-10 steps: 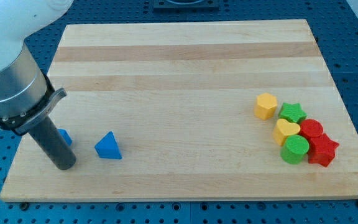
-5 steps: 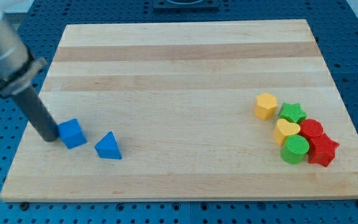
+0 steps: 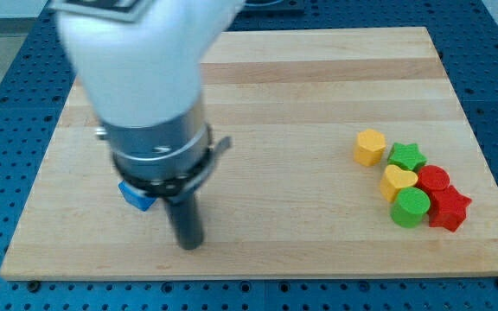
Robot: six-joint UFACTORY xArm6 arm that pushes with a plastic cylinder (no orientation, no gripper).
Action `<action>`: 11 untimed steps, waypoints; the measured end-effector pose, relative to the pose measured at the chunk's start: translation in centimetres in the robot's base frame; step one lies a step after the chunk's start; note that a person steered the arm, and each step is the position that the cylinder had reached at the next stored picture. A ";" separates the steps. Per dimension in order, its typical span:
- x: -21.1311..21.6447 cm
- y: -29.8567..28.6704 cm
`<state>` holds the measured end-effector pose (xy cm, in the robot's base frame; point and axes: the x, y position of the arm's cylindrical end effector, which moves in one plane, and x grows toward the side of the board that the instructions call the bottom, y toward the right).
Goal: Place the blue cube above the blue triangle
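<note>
My arm covers the board's left half, and my tip (image 3: 188,244) rests on the board near the view's bottom edge. One blue block (image 3: 134,195) shows only in part, just left of and above the tip and under the arm's grey collar. I cannot tell whether it is the cube or the triangle. The other blue block is hidden behind the arm.
A cluster sits at the view's right: a yellow hexagon (image 3: 370,147), green star (image 3: 406,156), yellow heart (image 3: 398,181), red cylinder (image 3: 433,179), green cylinder (image 3: 411,207) and red star (image 3: 448,208). The wooden board (image 3: 318,78) lies on a blue perforated table.
My arm swung from the board's left edge to the right, over the two blue blocks. Both were in plain view before; now only part of one shows.
</note>
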<state>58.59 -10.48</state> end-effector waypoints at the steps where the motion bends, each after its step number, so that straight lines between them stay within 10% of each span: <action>1: 0.1 -4.9; 4: -7.1 -6.8; 11: -8.1 0.0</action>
